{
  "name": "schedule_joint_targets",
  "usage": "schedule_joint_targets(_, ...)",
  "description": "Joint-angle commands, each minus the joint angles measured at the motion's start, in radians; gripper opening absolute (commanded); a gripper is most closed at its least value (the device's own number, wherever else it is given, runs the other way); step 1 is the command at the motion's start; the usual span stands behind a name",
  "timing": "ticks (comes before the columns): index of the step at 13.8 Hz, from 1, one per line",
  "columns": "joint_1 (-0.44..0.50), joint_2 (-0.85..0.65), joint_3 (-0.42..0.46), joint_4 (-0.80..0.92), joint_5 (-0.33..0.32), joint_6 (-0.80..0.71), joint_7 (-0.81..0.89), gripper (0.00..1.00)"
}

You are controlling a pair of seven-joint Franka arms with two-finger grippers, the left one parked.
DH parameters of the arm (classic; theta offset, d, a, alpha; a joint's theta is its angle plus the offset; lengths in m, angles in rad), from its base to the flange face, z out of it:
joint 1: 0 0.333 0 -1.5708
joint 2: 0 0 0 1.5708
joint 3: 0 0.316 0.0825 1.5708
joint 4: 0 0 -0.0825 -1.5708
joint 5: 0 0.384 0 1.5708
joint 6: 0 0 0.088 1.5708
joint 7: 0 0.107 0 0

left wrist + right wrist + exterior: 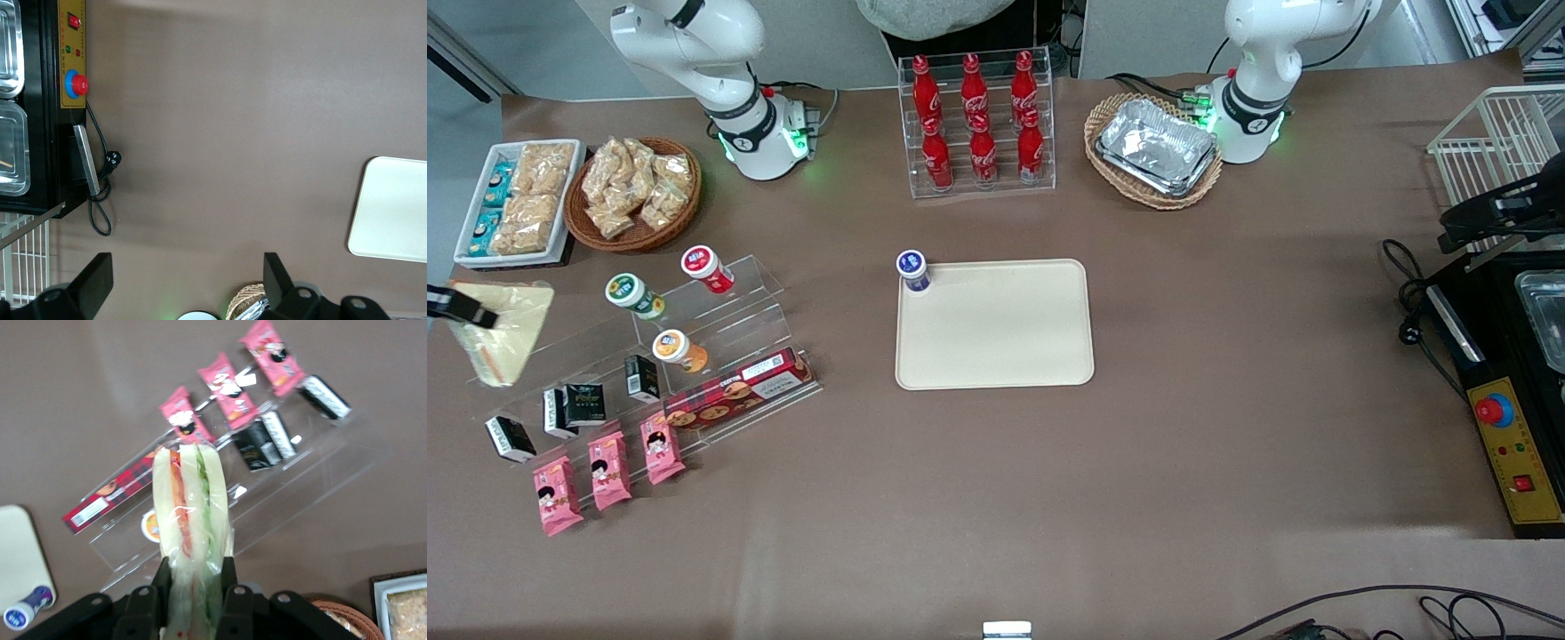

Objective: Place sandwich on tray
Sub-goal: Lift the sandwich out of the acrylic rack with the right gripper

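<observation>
My right gripper [193,577] is shut on the sandwich [190,513], a clear-wrapped wedge of pale bread with a red and green filling stripe. In the front view the sandwich [503,329] hangs from the gripper [467,311] above the working arm's end of the table, beside the clear stepped display stand [649,356]. The cream-beige tray [996,324] lies flat in the middle of the table, well away from the sandwich. A small part of it shows in the right wrist view [20,560] and in the left wrist view [393,210].
A blue-capped cup [913,269] stands at the tray's corner. The stand holds cups, black cartons, a red biscuit box [738,391] and pink packets [609,469]. A snack basket [633,194], a white snack tray [516,203], a cola rack [978,120] and foil trays [1156,147] sit farther back.
</observation>
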Motion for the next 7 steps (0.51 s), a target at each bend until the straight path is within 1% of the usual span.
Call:
schedule_joint_targets(1,0.112,0.021,-0.003,0.056,0.016,-0.077,-0.077,0.33)
schedule_joint_targets(4,0.190,0.017,0.003,0.057,0.020,-0.082,-0.223,0.33)
schedule_joint_targets(7,0.274,0.012,0.072,0.057,0.016,-0.082,-0.239,0.33)
